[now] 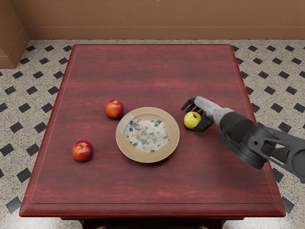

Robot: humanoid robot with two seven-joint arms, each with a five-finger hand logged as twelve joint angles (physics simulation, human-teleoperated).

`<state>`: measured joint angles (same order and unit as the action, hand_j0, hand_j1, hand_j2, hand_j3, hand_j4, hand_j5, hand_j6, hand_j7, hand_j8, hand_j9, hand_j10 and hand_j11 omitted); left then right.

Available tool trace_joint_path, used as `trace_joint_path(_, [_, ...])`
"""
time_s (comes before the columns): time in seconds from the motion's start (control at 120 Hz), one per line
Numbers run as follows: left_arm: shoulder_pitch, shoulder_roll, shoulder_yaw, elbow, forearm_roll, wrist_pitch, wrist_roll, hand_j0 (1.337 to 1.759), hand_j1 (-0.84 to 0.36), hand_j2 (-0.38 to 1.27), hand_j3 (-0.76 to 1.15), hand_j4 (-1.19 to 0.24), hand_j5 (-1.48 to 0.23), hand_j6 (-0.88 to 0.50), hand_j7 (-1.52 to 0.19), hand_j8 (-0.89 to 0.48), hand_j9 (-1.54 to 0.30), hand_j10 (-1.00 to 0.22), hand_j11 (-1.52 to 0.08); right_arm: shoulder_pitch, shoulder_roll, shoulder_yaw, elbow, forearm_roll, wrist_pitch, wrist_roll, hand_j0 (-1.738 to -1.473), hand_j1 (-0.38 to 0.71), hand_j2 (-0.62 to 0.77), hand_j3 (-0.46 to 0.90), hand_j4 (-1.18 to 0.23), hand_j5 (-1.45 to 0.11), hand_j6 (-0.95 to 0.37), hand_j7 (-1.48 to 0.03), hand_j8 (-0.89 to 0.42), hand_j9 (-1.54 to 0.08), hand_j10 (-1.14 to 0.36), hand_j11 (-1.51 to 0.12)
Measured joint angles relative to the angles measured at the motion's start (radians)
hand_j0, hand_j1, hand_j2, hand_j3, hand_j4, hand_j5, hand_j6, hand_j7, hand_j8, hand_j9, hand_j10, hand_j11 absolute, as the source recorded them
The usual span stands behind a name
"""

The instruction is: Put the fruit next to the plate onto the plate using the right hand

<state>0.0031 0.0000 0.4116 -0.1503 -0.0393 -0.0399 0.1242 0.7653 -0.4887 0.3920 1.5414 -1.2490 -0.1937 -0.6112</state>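
Right hand (202,112) comes in from the bench's (152,71) right side. Its dark fingers (188,104) are curled round a yellow fruit (192,119), which it appears to grip. The fruit looks to sit on the bench just right of the plate (122,139), apart from the rim.

The plate lies to the picture's left of the hand, so the carry is a short leftward one.

- Fruit: round, smooth, no long axis.
- Plate: shallow, tan rim, leaf-patterned centre.
- Bench: glossy red wood.
- Two red apples (114,109) beyond the plate's left side, untouched.
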Motion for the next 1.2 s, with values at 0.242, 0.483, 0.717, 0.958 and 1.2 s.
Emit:
trace_joint_path(0.242, [0.000,0.000,0.000,0.000,0.000,0.000,0.000,1.658,0.06,0.05,0.00,-0.24,-0.32,-0.24,-0.32,-0.24,-0.32,-0.24,-0.32,0.005,0.005,-0.002,0.013,0.000,-0.001,0.000,-1.657,0.21,-0.05,0.00,-0.47,-0.63,-0.47,-0.62,-0.42,-0.63,-0.48,-0.63])
trace_joint_path(0.483, [0.000,0.000,0.000,0.000,0.000,0.000,0.000,1.658,0.06,0.05,0.00,-0.24,-0.32,-0.24,-0.32,-0.24,-0.32,-0.24,-0.32,0.011,0.000,0.021,0.031,0.011,-0.001,0.000,-1.658,0.22,0.03,0.00,-0.50,-0.67,-0.49,-0.66,-0.43,-0.66,-0.50,-0.66])
trace_joint_path(0.717, [0.000,0.000,0.000,0.000,0.000,0.000,0.000,1.658,0.06,0.05,0.00,-0.24,-0.32,-0.24,-0.32,-0.24,-0.32,-0.24,-0.32,0.012,-0.035,0.076,0.083,0.018,0.005,0.000,-1.658,0.21,0.07,0.00,-0.51,-0.67,-0.50,-0.67,-0.45,-0.67,-0.51,-0.67])
trace_joint_path(0.958, [0.000,0.000,0.000,0.000,0.000,0.000,0.000,1.658,0.06,0.05,0.00,-0.24,-0.32,-0.24,-0.32,-0.24,-0.32,-0.24,-0.32,0.023,-0.035,0.102,0.132,0.026,0.013,0.000,-1.658,0.21,0.06,0.00,-0.51,-0.67,-0.49,-0.67,-0.46,-0.67,-0.51,-0.67])
trace_joint_path(1.2, [0.000,0.000,0.000,0.000,0.000,0.000,0.000,1.658,0.06,0.05,0.00,-0.24,-0.32,-0.24,-0.32,-0.24,-0.32,-0.24,-0.32,0.034,0.014,0.105,0.144,0.034,0.022,0.000,-1.658,0.21,0.06,0.00,-0.51,-0.67,-0.50,-0.67,-0.45,-0.67,-0.51,-0.67])
